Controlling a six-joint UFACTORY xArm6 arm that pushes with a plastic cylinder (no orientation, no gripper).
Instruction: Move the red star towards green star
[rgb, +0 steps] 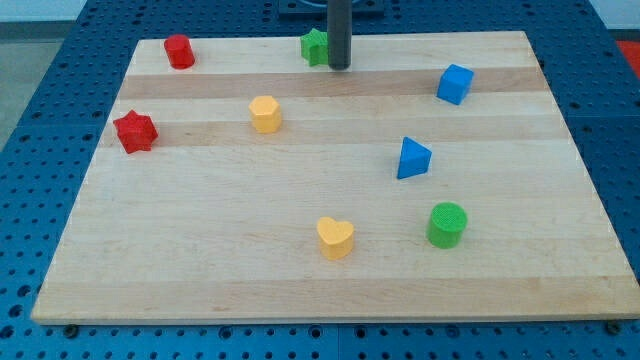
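Observation:
The red star (135, 131) lies near the board's left edge, at mid-height on the view's left. The green star (314, 46) sits at the view's top centre, partly hidden behind my rod. My tip (339, 67) rests on the board just right of the green star, touching or nearly touching it. The red star is far to the lower left of the tip.
A red cylinder (179, 51) stands at the top left. A yellow hexagonal block (265, 114) lies between the two stars. A blue cube (454, 84), a blue triangular block (412, 158), a green cylinder (446, 224) and a yellow heart (335, 238) occupy the right and bottom.

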